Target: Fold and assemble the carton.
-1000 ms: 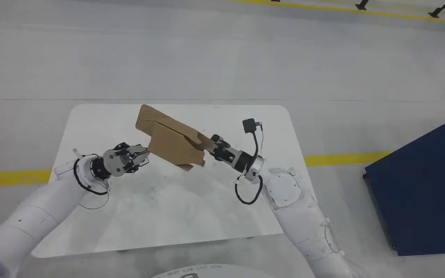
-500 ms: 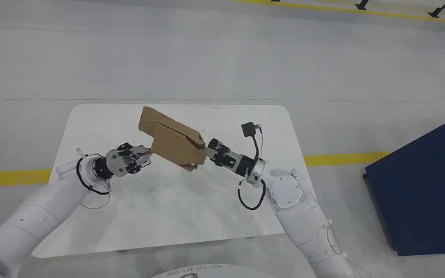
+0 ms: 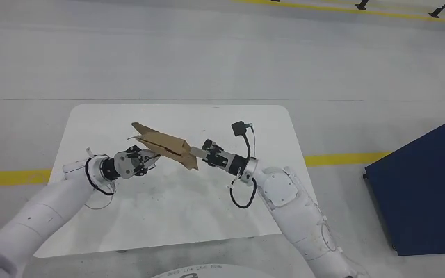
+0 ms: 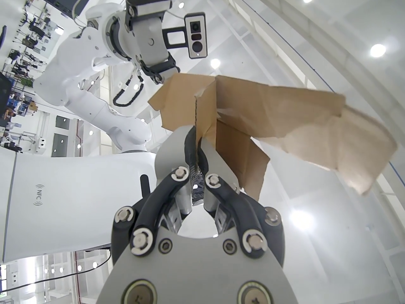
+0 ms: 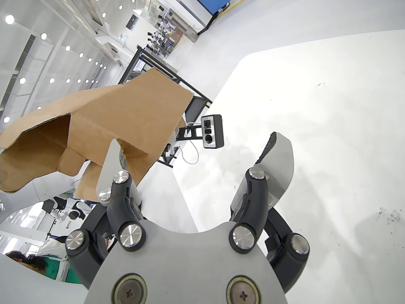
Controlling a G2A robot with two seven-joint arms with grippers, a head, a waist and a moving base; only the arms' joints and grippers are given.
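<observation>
A brown cardboard carton (image 3: 163,144), partly folded with loose flaps, hangs above the middle of the white table (image 3: 229,208). My left gripper (image 3: 148,160) is shut on one of its lower edges; in the left wrist view the fingertips (image 4: 196,150) pinch a cardboard wall of the carton (image 4: 278,112). My right gripper (image 3: 198,151) is at the carton's opposite end. In the right wrist view it (image 5: 193,156) stands open, one finger (image 5: 109,162) against a flap of the carton (image 5: 126,112), the other finger (image 5: 275,159) out over the table.
The table's white top (image 5: 316,112) is bare around and under the carton. A dark blue panel (image 3: 417,187) stands on the floor off the table's right side. A yellow floor line (image 3: 341,158) runs behind the table.
The carton has turned from showing its broad side to the top camera to standing nearly edge-on to it. Both grippers have moved closer together, the right one leftward.
</observation>
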